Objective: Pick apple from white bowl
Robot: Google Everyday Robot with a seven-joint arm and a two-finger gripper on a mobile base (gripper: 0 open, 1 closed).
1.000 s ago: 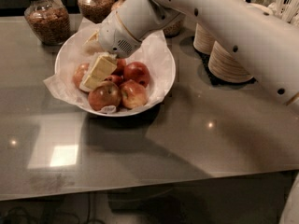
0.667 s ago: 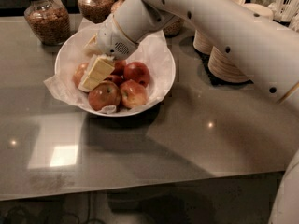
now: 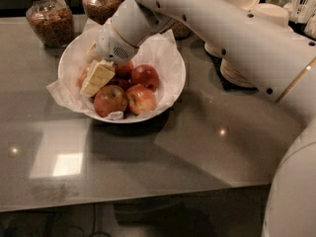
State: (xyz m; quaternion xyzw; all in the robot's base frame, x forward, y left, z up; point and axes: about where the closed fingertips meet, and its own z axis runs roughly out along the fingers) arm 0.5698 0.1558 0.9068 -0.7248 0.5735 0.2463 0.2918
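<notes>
The white bowl (image 3: 175, 70), lined with crinkled white paper, stands on the grey table and holds several apples. My gripper (image 3: 98, 76) reaches down into the bowl's left side from the white arm above. An orange-red apple (image 3: 82, 77) shows just left of the gripper, touching it and mostly hidden behind it. Two deep-red apples (image 3: 145, 76) lie to the right of the gripper. Two yellow-streaked apples (image 3: 110, 100) with stem dimples lie at the front of the bowl.
Two glass jars of brown grains (image 3: 49, 19) stand behind the bowl at the far left. Stacked tan-and-white disposable bowls (image 3: 242, 65) stand to the right, partly behind my arm. The table's front edge (image 3: 148, 197) runs along the bottom.
The gripper has stayed low in the bowl's left side, shifting only slightly. The apples have not moved.
</notes>
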